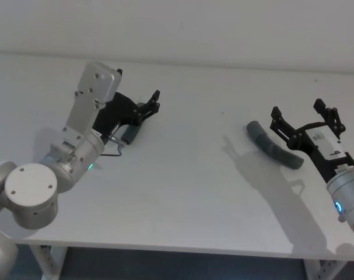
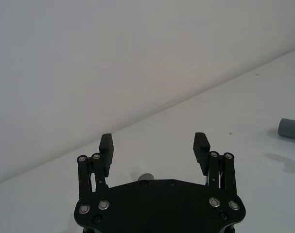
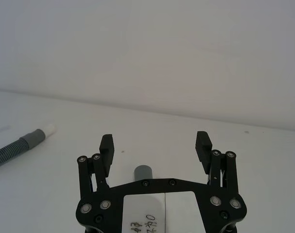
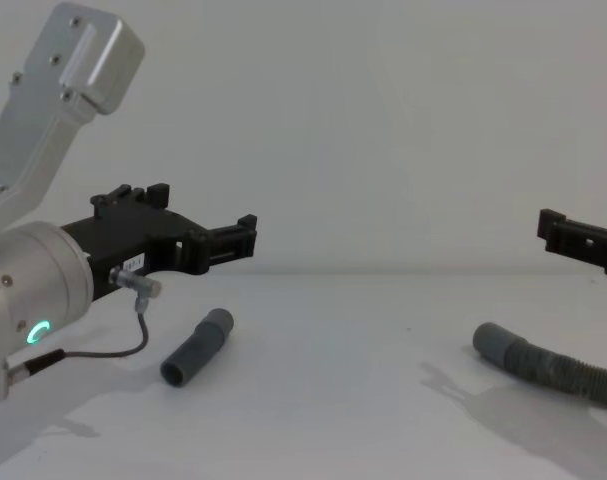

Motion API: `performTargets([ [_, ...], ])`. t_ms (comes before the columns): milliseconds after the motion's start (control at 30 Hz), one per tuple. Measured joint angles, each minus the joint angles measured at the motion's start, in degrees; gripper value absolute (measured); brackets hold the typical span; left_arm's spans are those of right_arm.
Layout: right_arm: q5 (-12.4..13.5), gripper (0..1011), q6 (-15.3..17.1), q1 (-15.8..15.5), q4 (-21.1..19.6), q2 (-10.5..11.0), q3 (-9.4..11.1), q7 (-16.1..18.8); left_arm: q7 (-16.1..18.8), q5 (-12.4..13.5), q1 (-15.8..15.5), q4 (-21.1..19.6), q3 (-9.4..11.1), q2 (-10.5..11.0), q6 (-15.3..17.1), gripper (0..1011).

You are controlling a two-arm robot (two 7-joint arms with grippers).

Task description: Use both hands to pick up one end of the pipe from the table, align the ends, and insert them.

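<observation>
The pipe lies in two parts on the white table (image 1: 188, 192). The short ribbed tube (image 4: 196, 348) rests at the left, partly under my left gripper (image 1: 150, 106), which hovers above it, open and holding nothing. From the left wrist, just the tube's end (image 2: 146, 175) peeks out behind the open gripper (image 2: 153, 143). The ribbed hose (image 1: 274, 147) curves at the right, its smooth cuff (image 4: 493, 340) pointing left. My right gripper (image 1: 305, 123) hangs open over the hose's near part. In the right wrist view the cuff (image 3: 143, 172) sits below the open gripper (image 3: 154, 141).
A thin cable (image 4: 103, 352) loops from the left wrist, beside a green ring (image 4: 35, 331). Far off in the right wrist view lies a grey ribbed length with a smooth cuff and pale tip (image 3: 35, 137). Bare table (image 4: 333, 390) separates the two parts.
</observation>
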Motion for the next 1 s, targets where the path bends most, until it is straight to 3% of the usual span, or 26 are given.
performTargets([
  [1000, 0.0, 1001, 0.0, 0.0, 0.0, 0.0, 0.0, 0.0, 0.0, 0.0, 0.0, 0.0, 0.0, 0.0, 0.0, 1001],
])
